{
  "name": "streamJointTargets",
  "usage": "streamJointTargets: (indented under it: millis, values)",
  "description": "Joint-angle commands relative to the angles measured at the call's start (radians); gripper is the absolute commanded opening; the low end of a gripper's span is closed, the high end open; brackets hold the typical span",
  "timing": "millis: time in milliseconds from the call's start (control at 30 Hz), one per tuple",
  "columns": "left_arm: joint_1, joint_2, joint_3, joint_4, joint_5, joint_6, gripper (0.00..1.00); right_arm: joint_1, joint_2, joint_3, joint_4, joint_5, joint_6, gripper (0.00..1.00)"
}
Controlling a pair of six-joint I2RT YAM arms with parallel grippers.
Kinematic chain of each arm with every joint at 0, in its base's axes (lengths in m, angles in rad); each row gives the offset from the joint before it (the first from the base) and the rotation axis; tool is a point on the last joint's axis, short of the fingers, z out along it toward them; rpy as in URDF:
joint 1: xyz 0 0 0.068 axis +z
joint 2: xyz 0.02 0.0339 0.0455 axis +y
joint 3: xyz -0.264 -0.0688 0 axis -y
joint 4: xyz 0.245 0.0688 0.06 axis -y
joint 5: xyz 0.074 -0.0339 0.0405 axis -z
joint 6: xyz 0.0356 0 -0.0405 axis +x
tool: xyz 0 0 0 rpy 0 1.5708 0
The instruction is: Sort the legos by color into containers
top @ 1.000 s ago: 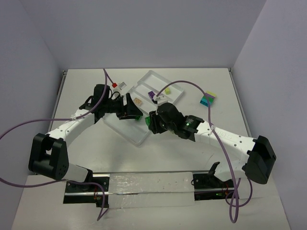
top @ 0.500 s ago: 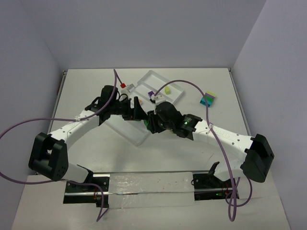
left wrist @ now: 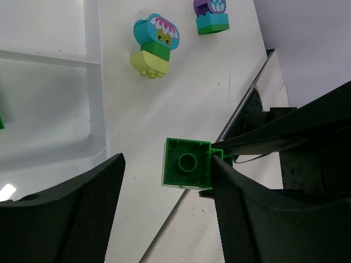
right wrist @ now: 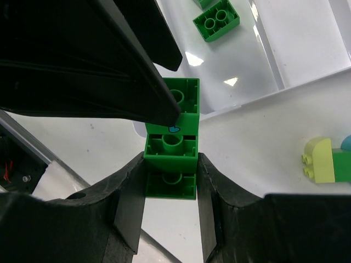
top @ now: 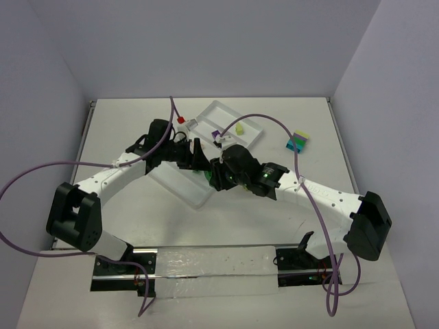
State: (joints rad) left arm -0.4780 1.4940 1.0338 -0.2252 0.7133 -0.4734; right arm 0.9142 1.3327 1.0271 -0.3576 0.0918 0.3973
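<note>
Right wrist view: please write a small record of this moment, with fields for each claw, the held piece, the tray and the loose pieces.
right claw: shut on the green brick stack
left claw: open, one finger against the stack's free end
held piece: all green, seen from its hollow underside
tray: at least two green bricks lie inside
table: a mixed clump of yellow-green, green and teal lies outside the tray

Top view bright, even, diffuse overhead light. Soft faint shadows under arms (top: 116, 171) on table (top: 123, 130). Right wrist view: two white glare spots on tray (right wrist: 307, 33) floor. Left wrist view: fingers (left wrist: 71, 219) near lens dark, slightly soft; background sharp.
</note>
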Motion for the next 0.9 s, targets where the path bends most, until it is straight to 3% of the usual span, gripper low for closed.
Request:
streamJointTargets:
  millis: [0,200,367,433,867]
  values:
    - [-0.010,0.008,0.037,0.003,0.022,0.030,0.67,0.008,0.000,0.052,0.038,0.003,-0.012,0.00]
    - [-0.014,0.002,0.031,0.003,0.032,0.032,0.57,0.008,0.002,0.051,0.040,0.003,-0.011,0.00]
    - [-0.014,0.010,0.041,-0.014,0.032,0.037,0.10,0.008,0.005,0.057,0.034,0.012,-0.011,0.00]
    - [-0.014,0.016,0.053,-0.037,0.030,0.042,0.00,0.008,0.003,0.057,0.033,0.016,-0.011,0.00]
    - [-0.013,0.038,0.086,-0.055,-0.044,0.008,0.00,0.006,-0.018,0.028,0.031,0.066,-0.014,0.00]
